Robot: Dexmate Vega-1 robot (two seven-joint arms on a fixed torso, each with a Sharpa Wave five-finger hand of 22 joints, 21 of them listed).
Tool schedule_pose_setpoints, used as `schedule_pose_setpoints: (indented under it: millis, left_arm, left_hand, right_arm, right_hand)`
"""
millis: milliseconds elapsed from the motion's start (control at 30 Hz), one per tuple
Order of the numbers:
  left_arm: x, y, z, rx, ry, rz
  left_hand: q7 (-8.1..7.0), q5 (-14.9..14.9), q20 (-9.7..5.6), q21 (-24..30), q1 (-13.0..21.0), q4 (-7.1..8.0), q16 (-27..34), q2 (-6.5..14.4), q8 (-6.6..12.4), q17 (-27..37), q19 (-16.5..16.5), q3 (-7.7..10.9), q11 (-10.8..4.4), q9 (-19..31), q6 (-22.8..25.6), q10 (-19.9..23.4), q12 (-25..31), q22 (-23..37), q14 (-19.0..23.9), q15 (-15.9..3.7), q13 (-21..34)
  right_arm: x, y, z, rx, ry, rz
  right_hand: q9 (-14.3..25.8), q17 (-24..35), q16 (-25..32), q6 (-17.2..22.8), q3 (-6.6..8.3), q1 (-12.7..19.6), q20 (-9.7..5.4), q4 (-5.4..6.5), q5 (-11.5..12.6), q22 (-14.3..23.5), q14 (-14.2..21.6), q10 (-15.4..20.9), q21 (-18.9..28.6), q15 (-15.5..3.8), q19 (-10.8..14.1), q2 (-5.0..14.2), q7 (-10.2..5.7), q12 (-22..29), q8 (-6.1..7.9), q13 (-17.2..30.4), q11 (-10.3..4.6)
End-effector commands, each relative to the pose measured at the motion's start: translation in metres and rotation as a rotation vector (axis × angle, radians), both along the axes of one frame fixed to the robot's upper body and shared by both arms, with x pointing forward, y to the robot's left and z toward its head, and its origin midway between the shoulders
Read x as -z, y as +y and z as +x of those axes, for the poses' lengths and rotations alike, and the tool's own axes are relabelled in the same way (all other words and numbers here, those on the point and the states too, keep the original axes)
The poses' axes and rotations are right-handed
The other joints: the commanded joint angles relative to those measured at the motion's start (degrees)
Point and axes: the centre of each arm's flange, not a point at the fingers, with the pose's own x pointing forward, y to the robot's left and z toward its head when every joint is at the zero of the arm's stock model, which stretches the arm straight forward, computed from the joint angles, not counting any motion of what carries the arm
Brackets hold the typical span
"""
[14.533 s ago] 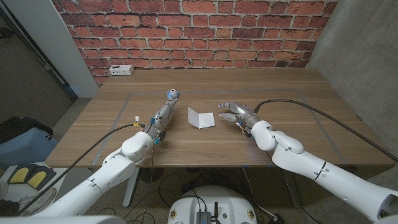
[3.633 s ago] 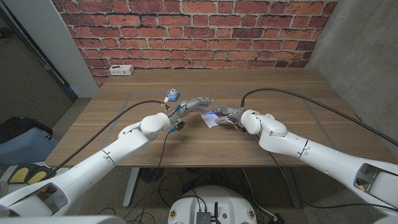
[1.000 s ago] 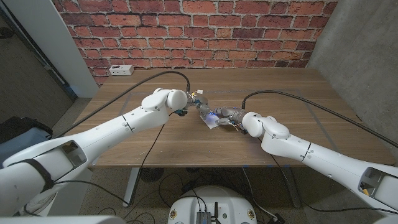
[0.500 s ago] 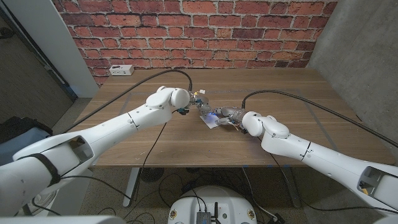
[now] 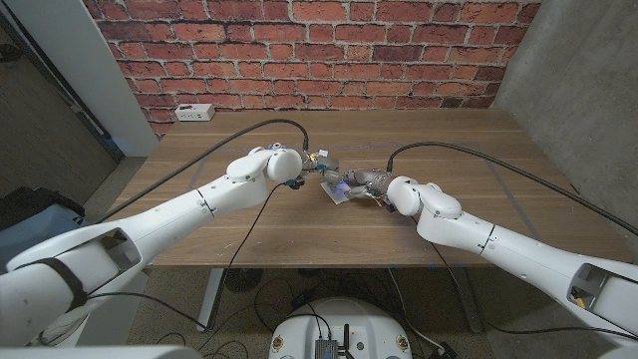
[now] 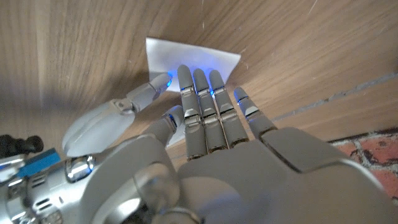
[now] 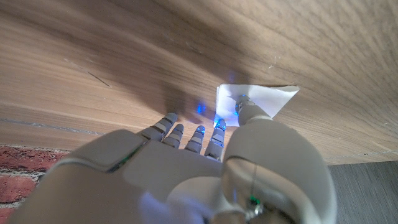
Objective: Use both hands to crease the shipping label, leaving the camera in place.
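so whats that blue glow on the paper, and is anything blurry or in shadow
Left wrist view: blue light from the left hand fingertips tints the shipping label; the near palm is soft, out of focus. Right wrist view: the same blue glow by the right hand, which casts a dark shadow on the table. Head view: evenly lit, sharp, a small blue spot between the hands.

The table (image 5: 199,224) was matt, grained wood; the shipping label (image 6: 205,59) smooth white paper. Both arms wore glossy white plastic, the left hand (image 6: 205,134) grey metal-looking segments; the wall (image 5: 329,50) rough brick
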Motion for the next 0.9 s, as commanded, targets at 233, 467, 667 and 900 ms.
schedule_pose_setpoints:
  millis: [233, 467, 667, 900]
  left_arm:
    - [-0.011, -0.009, -0.021, 0.088, -0.075, -0.018]
    - [-0.007, -0.014, -0.015, 0.044, -0.013, 0.043]
    - [-0.004, -0.017, -0.014, -0.007, -0.013, 0.099]
    - [-0.002, -0.021, -0.015, -0.054, -0.054, 0.162]
  left_hand:
    - [-0.53, -2.27, 0.69, 9.21, 7.09, -2.64, 13.54, 0.12, 4.66, 14.04, 5.01, -3.43, 0.22, 8.08, 2.01, 2.75, 8.76, 7.77, 1.2, 0.45, 12.03]
    - [-0.41, -1.91, 0.56, 13.16, 8.34, -2.54, 16.92, -0.42, 7.91, 17.05, 5.73, -3.22, 0.28, 11.95, 4.43, 4.84, 12.34, 11.15, 3.19, 0.42, 17.09]
    - [0.33, -0.65, -0.76, 16.26, 7.93, -2.94, 15.58, -1.71, 9.6, 14.72, 8.41, -1.36, 0.2, 14.11, 5.9, 5.04, 13.67, 12.32, 5.42, -0.91, 20.12]
    - [0.46, 3.23, -3.51, 20.32, 3.19, -2.95, 6.95, -3.51, 4.49, 1.97, 10.77, 3.9, -1.71, 6.71, 8.51, 7.96, 6.49, 10.84, 8.97, -3.66, 10.34]
  right_arm:
    - [0.001, 0.001, 0.003, -0.002, 0.008, 0.009]
    - [0.001, 0.0, 0.003, -0.001, 0.007, 0.012]
    - [0.001, 0.0, 0.003, -0.004, 0.009, 0.014]
    - [0.001, -0.001, 0.003, -0.007, 0.005, 0.012]
  right_hand:
    - [0.1, 0.03, 0.5, 0.47, 0.15, 0.78, 0.11, 0.45, 0.27, 0.06, -0.18, 0.09, -0.19, -2.58, 0.48, -0.16, 0.09, 0.16, 0.24, 0.09, -0.24]
    - [0.1, 0.03, 0.51, 0.51, 0.13, 0.77, 0.19, 0.5, 0.25, 0.06, -0.18, 0.1, -0.18, -2.49, 0.49, -0.16, 0.09, 0.15, 0.23, 0.09, -0.26]
    - [0.1, 0.04, 0.5, 0.52, 0.12, 0.77, 0.22, 0.52, 0.25, 0.06, -0.2, 0.05, -0.18, -2.47, 0.49, -0.18, 0.09, 0.13, 0.22, 0.09, -0.22]
    - [0.1, 0.04, 0.49, 0.52, 0.1, 0.77, 0.28, 0.54, 0.26, 0.06, -0.25, -0.02, -0.17, -2.44, 0.49, -0.2, 0.09, 0.1, 0.2, 0.09, -0.08]
